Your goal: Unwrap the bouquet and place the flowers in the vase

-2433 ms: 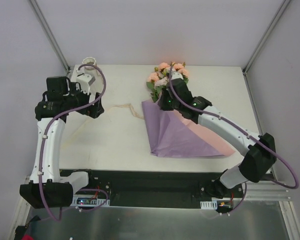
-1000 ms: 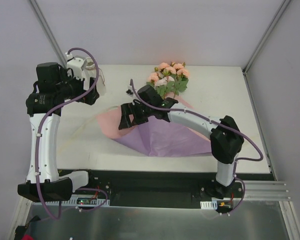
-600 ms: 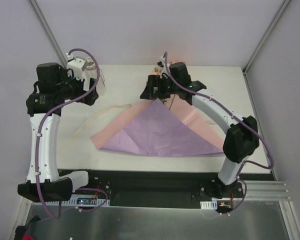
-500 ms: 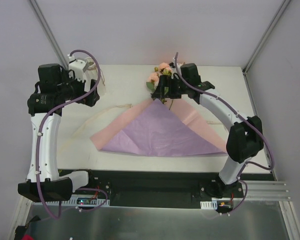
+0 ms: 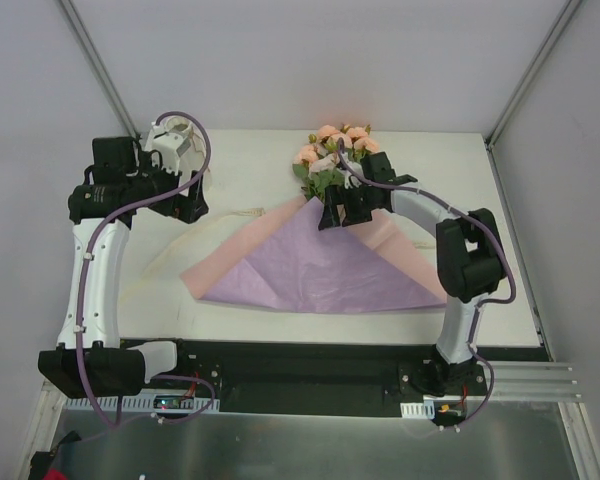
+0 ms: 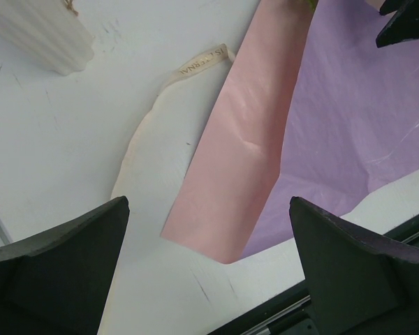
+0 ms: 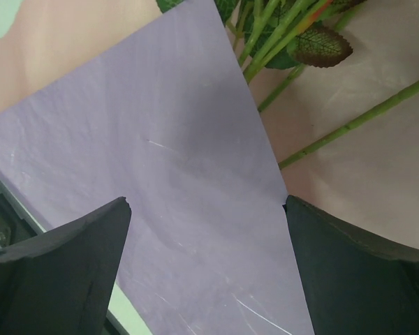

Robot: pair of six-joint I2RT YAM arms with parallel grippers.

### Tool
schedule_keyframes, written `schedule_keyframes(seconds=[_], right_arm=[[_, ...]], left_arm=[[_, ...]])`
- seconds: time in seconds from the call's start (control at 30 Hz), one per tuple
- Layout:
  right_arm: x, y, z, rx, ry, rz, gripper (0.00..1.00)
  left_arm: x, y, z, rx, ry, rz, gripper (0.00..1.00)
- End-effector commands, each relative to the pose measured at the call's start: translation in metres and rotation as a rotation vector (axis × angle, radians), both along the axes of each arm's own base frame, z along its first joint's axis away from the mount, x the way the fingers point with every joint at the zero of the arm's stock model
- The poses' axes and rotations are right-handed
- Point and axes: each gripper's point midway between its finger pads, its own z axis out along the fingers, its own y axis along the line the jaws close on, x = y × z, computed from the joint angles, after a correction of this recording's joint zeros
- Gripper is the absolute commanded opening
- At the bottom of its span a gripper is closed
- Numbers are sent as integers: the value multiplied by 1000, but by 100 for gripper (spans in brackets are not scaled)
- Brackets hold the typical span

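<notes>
- The right claw point(image 5: 330, 214) hangs with its jaws spread wide and nothing between them. The left claw point(image 6: 208, 202) is just as wide apart and just as empty.
- The peach-pink roses with green leaves on thin green stems point(image 5: 335, 152) lie just beyond the right claw, blooms pointing away from it. In its own wrist view the stems point(image 7: 283, 31) fan out ahead and a little to one side of the jaw gap, untouched.
- The lilac paper sheet with its pink inside point(image 5: 320, 265) is open at the sides, but its lilac front flap is still folded up. One lilac corner sits directly under the right claw, and the stems rest on the pink side next to it.
- The cream ribbon point(image 6: 148, 136) lies loose on the white table point(image 5: 250, 160), below the left claw and touching the sheet's pink edge.
- The small whitish ribbed vase point(image 6: 49, 35) stands near the left claw and well apart from the right one.
- By my reckoning the unwrapping isn't done yet. Gathering the stems, carrying them over and setting them in the vase are all still to do.
</notes>
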Motion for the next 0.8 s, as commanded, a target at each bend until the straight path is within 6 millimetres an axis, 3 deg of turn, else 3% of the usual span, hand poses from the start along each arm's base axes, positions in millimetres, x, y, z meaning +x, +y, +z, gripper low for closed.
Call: schedule_keyframes(seconds=[0.0, 0.23, 0.33, 0.4, 0.43, 0.5, 0.53, 0.57, 0.63, 0.67, 0.77], right_arm=[[23, -1, 4, -14, -111, 65, 96], [39, -8, 8, -19, -195, 55, 96], [42, 0, 9, 24, -179, 68, 97], [36, 8, 6, 75, -144, 99, 85], [31, 9, 3, 89, -121, 99, 66], [27, 13, 3, 118, -117, 111, 49], [19, 11, -4, 120, -97, 108, 28], [17, 11, 1, 134, -104, 108, 19], [14, 11, 4, 145, -123, 105, 7], [8, 9, 9, 152, -125, 99, 4], [2, 9, 34, 188, -189, 96, 1]], left_arm=[[-2, -7, 4, -7, -22, -47, 99], [1, -4, 1, 6, -14, -41, 99], [6, -3, 4, 15, -27, -36, 99], [14, 1, 7, 27, -34, -23, 99], [20, 3, 15, 35, -55, -16, 99], [36, 9, 14, 56, -55, 12, 99], [44, 12, 23, 66, -76, 28, 99], [56, 16, 17, 68, -56, 49, 98], [72, 26, 24, 93, -72, 106, 95], [83, 29, 18, 88, -51, 143, 95], [109, 45, 26, 111, -85, 242, 96]])
